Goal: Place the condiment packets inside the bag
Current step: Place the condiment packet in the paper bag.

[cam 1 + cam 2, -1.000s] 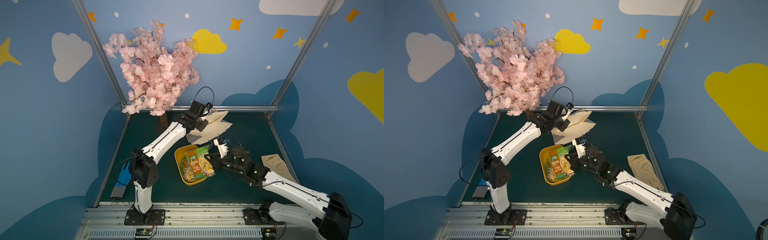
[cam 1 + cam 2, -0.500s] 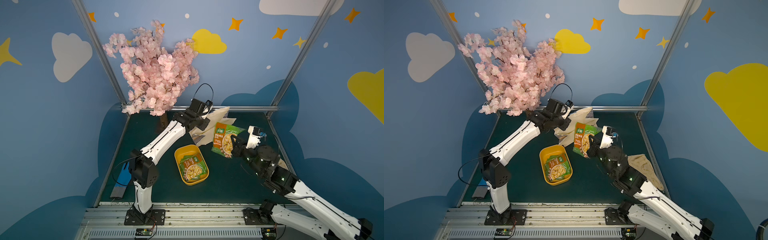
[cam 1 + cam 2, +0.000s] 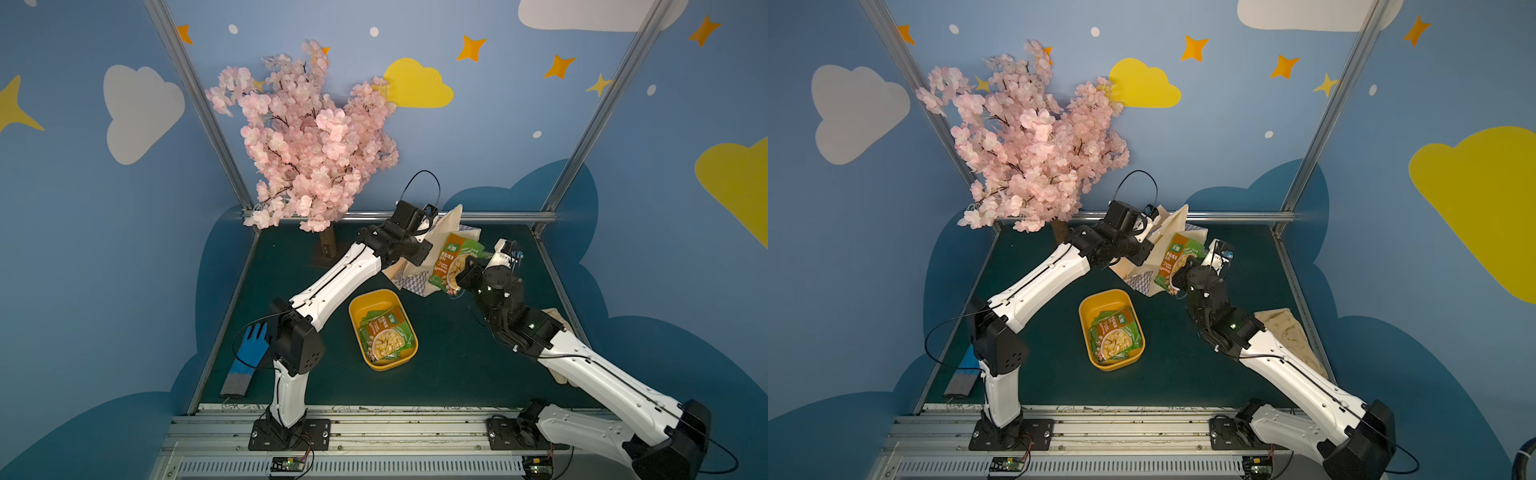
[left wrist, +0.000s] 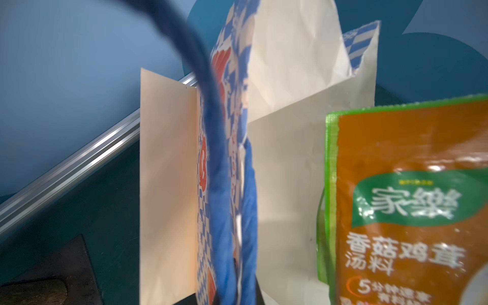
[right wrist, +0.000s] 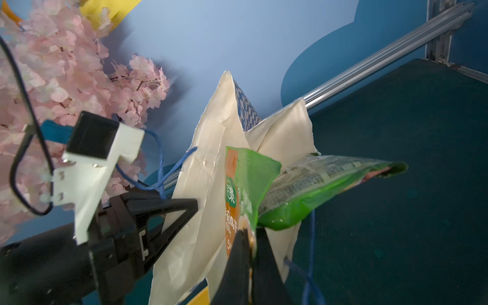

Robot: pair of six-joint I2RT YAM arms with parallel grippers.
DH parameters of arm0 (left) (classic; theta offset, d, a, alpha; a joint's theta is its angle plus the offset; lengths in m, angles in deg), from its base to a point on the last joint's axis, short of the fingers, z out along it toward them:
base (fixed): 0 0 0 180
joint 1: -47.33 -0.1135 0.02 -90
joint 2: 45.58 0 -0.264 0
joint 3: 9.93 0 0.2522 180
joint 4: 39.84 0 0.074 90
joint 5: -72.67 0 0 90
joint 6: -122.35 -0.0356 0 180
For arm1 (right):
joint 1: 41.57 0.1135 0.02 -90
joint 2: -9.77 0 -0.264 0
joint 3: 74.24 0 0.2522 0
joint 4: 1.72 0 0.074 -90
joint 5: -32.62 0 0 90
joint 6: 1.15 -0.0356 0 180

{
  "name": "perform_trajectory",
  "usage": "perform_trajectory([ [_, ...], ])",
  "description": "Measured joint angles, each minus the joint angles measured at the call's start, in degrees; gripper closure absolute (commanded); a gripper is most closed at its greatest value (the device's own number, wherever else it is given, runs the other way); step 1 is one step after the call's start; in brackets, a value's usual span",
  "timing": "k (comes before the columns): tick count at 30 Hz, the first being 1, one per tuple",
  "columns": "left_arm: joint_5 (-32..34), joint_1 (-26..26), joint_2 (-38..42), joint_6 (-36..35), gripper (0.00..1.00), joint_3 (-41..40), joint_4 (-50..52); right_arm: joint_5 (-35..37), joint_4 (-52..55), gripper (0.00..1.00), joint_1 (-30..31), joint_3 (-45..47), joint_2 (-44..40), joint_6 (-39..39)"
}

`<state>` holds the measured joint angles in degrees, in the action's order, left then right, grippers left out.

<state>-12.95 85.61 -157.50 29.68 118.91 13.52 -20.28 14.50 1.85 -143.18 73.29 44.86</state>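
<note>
condiment packets (image 3: 384, 338), one bag (image 3: 449, 226), one tray (image 3: 365, 301)

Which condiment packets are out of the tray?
The two packets pinched together in the right gripper, aloft beside the bag; the other packets lie in the yellow tray.

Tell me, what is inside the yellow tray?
Green condiment packets lie stacked in the yellow tray. The top one covers the rest, so their number cannot be told.

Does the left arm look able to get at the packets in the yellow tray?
Probably not: the left end effector is shut on the bag, holding it up. The packets in the tray lie uncovered, but reaching them means dropping the bag.
</note>
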Motion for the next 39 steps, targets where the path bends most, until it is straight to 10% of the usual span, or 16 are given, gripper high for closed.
perform_trajectory([
  [31, -22.7, -7.9, -2.2, 10.4, 0.97, 0.3, 2.5, -10.7, -6.5, 1.0, -1.5, -7.5, 15.7, 14.2],
  [35, -24.3, -7.6, -2.5, 10.4, 0.97, 0.3, 2.9, -11.9, -5.4, 0.48, -4.4, -7.3, 15.7, 14.4],
  [39, -25.1, -7.3, -2.6, 10.3, 0.97, 0.3, 3.6, -13.2, -1.7, 0.24, -6.1, -9.7, 15.7, 15.0],
])
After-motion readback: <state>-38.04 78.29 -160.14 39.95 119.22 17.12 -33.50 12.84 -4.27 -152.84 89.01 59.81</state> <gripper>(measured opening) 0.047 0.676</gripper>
